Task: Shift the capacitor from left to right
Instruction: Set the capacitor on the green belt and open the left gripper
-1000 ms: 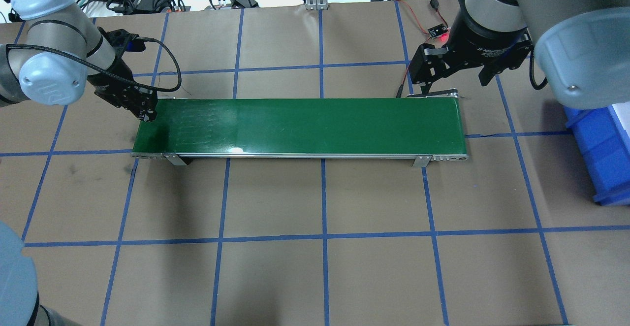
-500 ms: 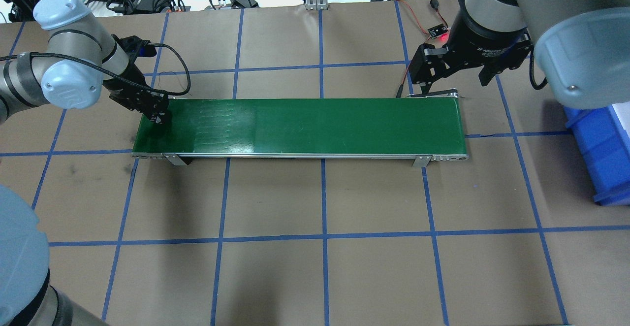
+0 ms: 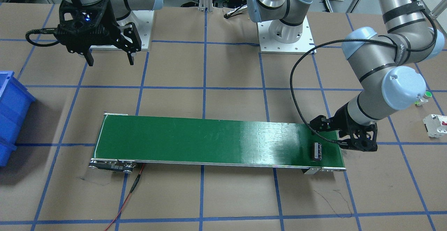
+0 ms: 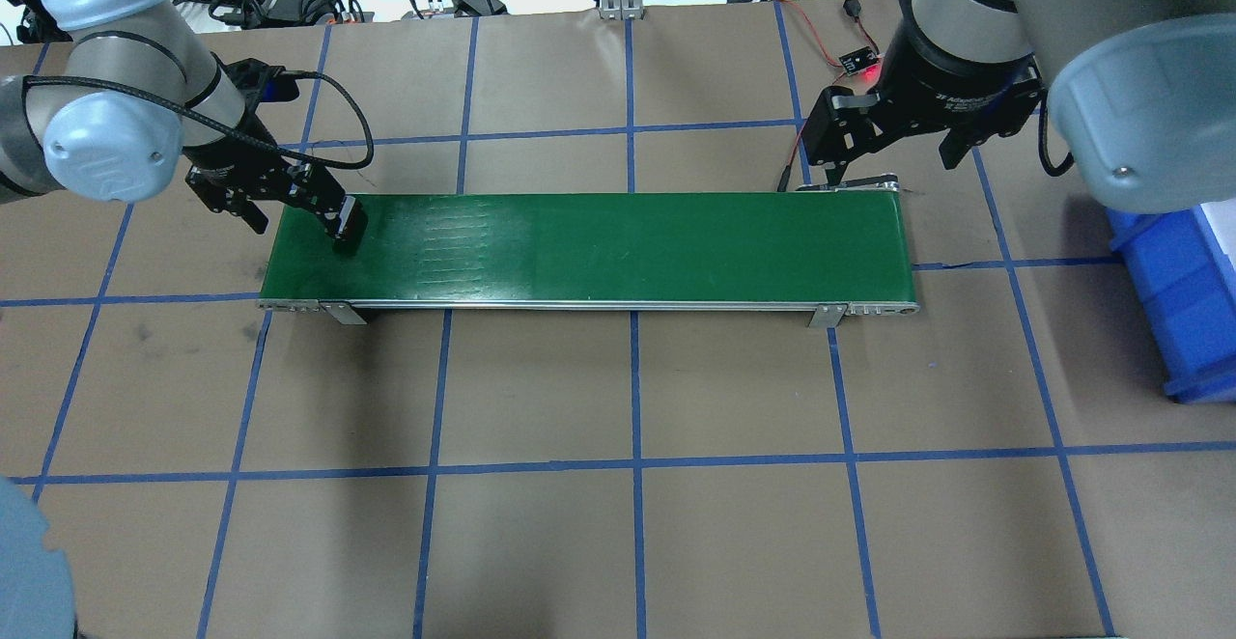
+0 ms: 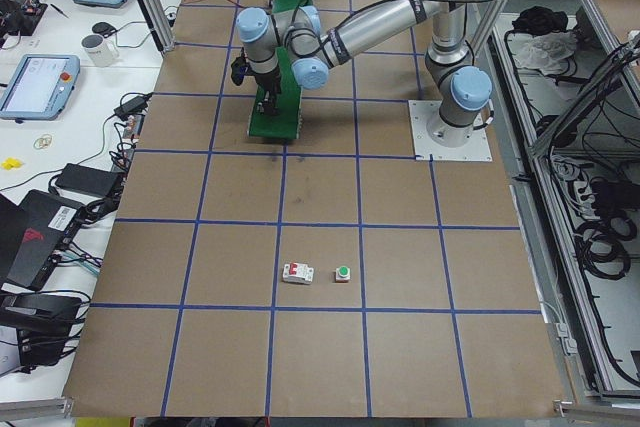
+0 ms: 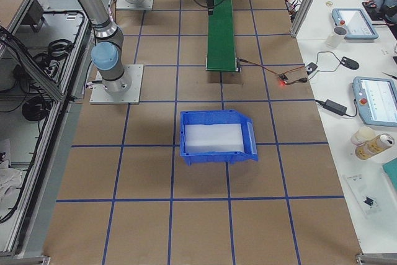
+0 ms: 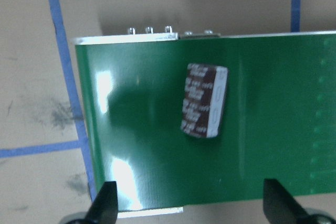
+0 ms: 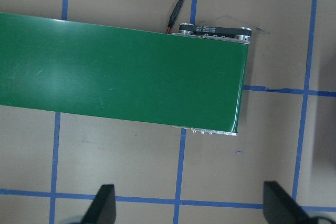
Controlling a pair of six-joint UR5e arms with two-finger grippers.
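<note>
The capacitor (image 7: pixel 205 99), a stubby dark cylinder with pale markings, lies on its side on the green conveyor belt (image 4: pixel 618 248) near its left end. It also shows in the front view (image 3: pixel 317 151) and as a dark stub in the overhead view (image 4: pixel 348 236). My left gripper (image 4: pixel 294 217) hovers over that end of the belt, open, with the capacitor free below and between its fingers (image 7: pixel 107 205). My right gripper (image 4: pixel 890 164) is open and empty, above the table just behind the belt's right end (image 8: pixel 239 85).
A blue bin (image 4: pixel 1188 301) stands on the table to the right of the belt. A white breaker (image 3: pixel 434 124) and a green-capped push button (image 3: pixel 424 96) sit on the table beyond the belt's left end. A red-lit sensor board (image 4: pixel 855 62) and its wire lie behind the right end.
My left gripper opened over the belt's left end. The capacitor now lies free on the belt. The right arm has not moved.
</note>
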